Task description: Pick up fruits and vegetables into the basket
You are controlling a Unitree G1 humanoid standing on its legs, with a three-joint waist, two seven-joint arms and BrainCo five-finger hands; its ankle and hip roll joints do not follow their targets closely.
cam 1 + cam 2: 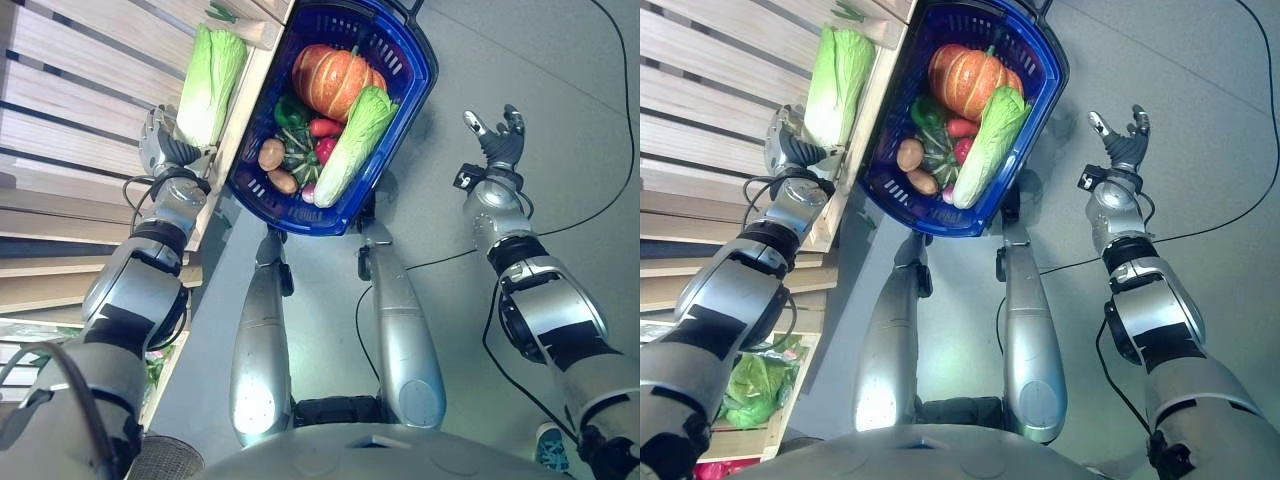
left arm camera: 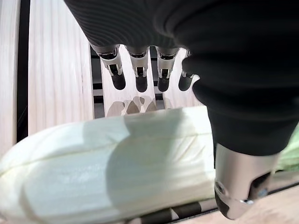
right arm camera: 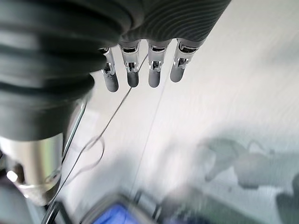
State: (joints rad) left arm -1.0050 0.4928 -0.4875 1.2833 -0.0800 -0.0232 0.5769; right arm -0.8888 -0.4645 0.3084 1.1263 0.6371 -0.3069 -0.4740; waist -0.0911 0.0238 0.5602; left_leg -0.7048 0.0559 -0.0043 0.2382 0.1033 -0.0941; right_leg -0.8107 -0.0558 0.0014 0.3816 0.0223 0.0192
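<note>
Left wrist view shows the left hand point(image 2: 140, 70) with fingers straight above the cabbage point(image 2: 117, 163) on the slatted shelf point(image 1: 70, 120). It should wrap the cabbage's middle firmly before lifting toward the basket point(image 1: 415, 75). Right hand point(image 1: 497, 135) hangs relaxed, empty.

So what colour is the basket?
Blue: the basket shows best in the left eye view.

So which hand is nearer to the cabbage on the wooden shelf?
Left. The left hand is at the cabbage, fingers open over it; the right hand hangs open beyond the basket.
</note>
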